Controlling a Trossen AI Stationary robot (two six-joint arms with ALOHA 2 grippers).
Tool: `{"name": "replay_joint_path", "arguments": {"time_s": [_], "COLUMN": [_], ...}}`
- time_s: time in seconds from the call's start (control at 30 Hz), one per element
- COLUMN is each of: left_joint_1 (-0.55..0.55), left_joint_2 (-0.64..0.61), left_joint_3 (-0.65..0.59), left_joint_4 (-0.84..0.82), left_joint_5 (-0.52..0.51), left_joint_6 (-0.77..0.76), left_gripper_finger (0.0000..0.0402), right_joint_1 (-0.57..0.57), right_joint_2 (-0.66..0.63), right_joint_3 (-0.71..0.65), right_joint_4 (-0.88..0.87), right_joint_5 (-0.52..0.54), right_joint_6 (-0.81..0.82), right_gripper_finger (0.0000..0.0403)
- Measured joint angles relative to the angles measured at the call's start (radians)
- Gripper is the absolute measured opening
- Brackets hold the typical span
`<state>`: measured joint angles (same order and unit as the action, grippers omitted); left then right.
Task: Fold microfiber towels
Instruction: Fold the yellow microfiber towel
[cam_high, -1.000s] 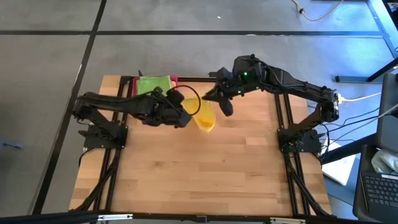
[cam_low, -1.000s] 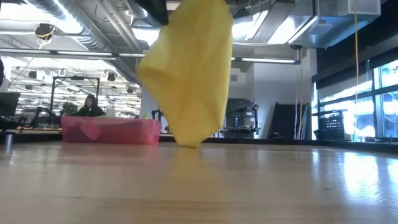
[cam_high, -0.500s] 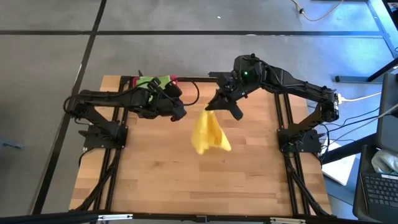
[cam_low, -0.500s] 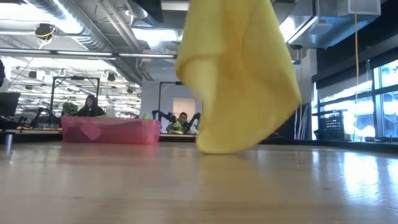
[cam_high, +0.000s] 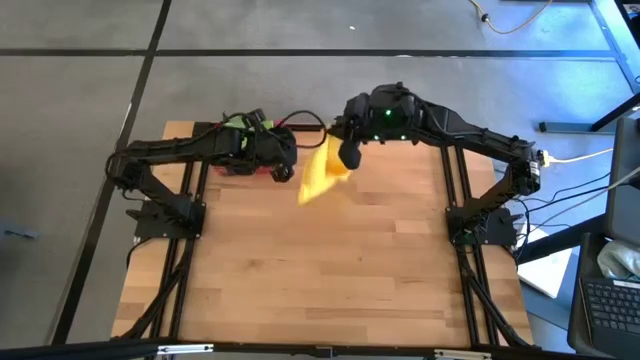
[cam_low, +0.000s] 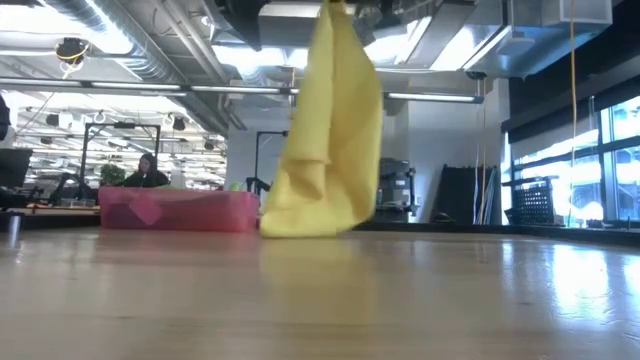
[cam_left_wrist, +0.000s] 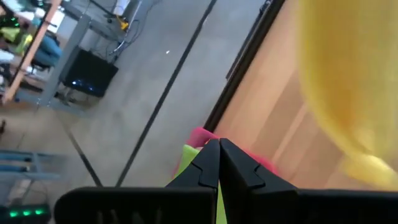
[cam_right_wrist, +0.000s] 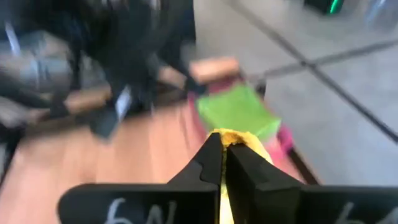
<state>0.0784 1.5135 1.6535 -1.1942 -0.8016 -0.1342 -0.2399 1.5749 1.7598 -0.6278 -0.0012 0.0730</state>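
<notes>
From above, the right gripper (cam_high: 349, 157) sits over the far middle of the table (cam_high: 320, 270), jaws pinched on a yellow towel (cam_high: 322, 176) that hangs down and trails to the left of it. The left gripper (cam_high: 285, 160) is at the far left, just beside the pink tray (cam_high: 228, 166), where a sliver of green towel (cam_high: 234, 124) peeks out from under the arm; its jaws are closed with nothing in them. Down at table height, the yellow towel (cam_low: 325, 140) dangles from the top of the picture in a long drape, its bunched lower end right down at the table top, and the tray (cam_low: 180, 210) stands far back on the left. A person (cam_low: 146, 170) sits in the room beyond. Left wrist view: fingers (cam_left_wrist: 219, 163) pressed together, empty, the green towel (cam_left_wrist: 187, 157) and tray (cam_left_wrist: 200, 135) just past them, a yellow blur (cam_left_wrist: 351, 81) off to one side. Right wrist view: fingers (cam_right_wrist: 221, 155) clamped tight on the yellow towel (cam_right_wrist: 236, 138), with the green towel (cam_right_wrist: 237, 109) in its tray (cam_right_wrist: 285, 135) beyond.
</notes>
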Motion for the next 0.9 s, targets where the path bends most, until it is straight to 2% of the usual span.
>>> {"name": "replay_joint_path", "arguments": {"time_s": [0.1,0.23,0.3,0.37,0.43,0.53,0.67,0.9], "left_joint_1": [0.030,0.056,0.061,0.063,0.063,0.063,0.063,0.062], "left_joint_2": [-0.021,-0.065,-0.091,-0.117,-0.142,-0.162,-0.189,-0.197], "left_joint_3": [0.000,0.000,0.000,0.001,0.001,-0.001,0.001,0.000], "left_joint_4": [0.008,0.018,0.040,0.057,0.069,0.079,0.061,0.029], "left_joint_5": [0.054,0.113,0.136,0.151,0.180,0.210,0.232,0.245], "left_joint_6": [0.061,0.098,0.120,0.135,0.137,0.135,0.102,0.083], "left_gripper_finger": [0.0001,0.0000,0.0001,0.0001,0.0001,0.0001,0.0001,0.0002], "right_joint_1": [0.007,0.054,0.081,0.117,0.154,0.219,0.301,0.342], "right_joint_2": [-0.004,-0.010,-0.007,0.007,0.021,0.057,0.087,0.100], "right_joint_3": [0.011,0.032,0.032,0.018,-0.032,-0.128,-0.212,-0.239], "right_joint_4": [0.118,0.174,0.130,0.064,-0.003,0.006,0.109,0.284], "right_joint_5": [-0.006,-0.126,-0.180,-0.184,-0.182,-0.232,-0.254,-0.171], "right_joint_6": [0.064,0.176,0.223,0.238,0.239,0.301,0.399,0.491], "right_gripper_finger": [0.0012,0.0012,0.0012,0.0012,0.0012,0.0021,0.0068,0.0176]}}
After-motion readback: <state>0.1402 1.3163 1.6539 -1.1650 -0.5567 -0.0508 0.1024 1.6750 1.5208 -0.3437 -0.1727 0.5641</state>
